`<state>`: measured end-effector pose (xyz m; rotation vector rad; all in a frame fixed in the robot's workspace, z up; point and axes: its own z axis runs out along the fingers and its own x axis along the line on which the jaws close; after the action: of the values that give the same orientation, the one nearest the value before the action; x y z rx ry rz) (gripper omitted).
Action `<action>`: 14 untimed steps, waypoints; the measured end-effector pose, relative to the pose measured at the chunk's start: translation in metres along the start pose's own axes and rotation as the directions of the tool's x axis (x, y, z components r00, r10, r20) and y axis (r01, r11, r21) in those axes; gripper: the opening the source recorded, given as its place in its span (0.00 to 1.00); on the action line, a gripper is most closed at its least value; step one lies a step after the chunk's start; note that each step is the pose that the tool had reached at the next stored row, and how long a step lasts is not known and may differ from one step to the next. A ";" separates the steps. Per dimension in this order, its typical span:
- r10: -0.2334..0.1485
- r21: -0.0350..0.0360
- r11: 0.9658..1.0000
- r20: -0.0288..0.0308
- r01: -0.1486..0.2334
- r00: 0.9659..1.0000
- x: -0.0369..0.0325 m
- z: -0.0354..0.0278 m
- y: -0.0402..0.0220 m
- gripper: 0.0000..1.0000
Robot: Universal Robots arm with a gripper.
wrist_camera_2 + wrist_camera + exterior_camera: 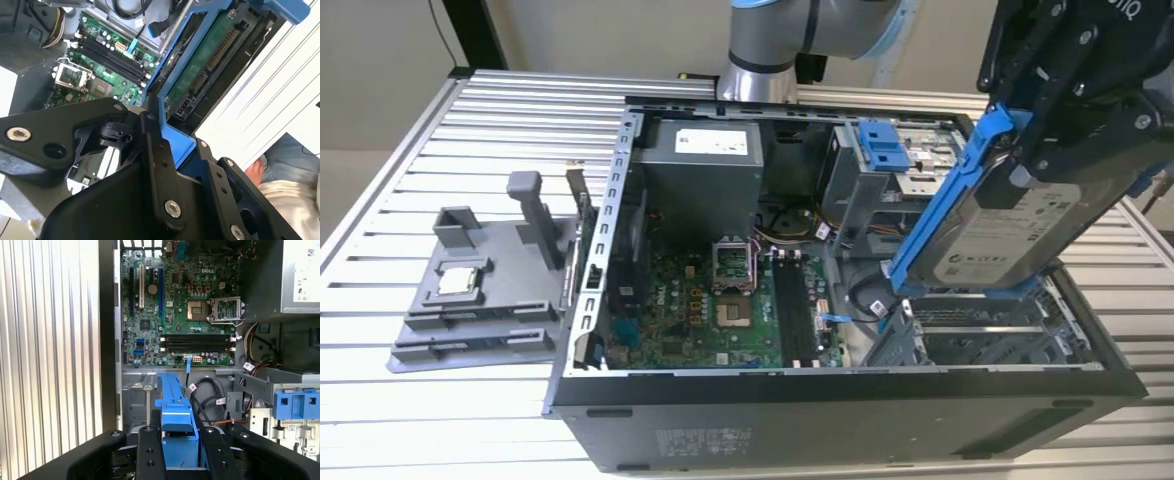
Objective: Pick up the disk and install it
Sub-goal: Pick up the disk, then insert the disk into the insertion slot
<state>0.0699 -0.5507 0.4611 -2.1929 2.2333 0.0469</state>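
Observation:
The disk [1014, 235] is a silver-grey drive with a white label in a blue bracket. It hangs tilted above the exterior view's right side of the open computer case [854, 415]. My gripper [1047, 150] is shut on its upper end. In the second wrist view the disk [210, 55] shows its green circuit-board underside, and the black fingers [160, 165] clamp the blue frame. In the first wrist view the bracket's blue edge [177, 410] sits inside my gripper [181, 452], above the case's metal bay floor [137, 390].
The motherboard [720, 290] lies in the case, with a power supply [707, 150] behind it. A blue plastic tab [887, 150] sits on the drive cage. A grey fixture [480, 300] holding a small square chip [460, 280] stands at the exterior view's left. A person's hand [255, 172] shows beside the table.

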 end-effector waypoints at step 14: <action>-0.008 0.000 1.000 0.000 0.008 1.000 0.0065 0.0147 -0.0275 0.00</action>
<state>0.0971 -0.5572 0.4458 -2.2024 2.2242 0.0470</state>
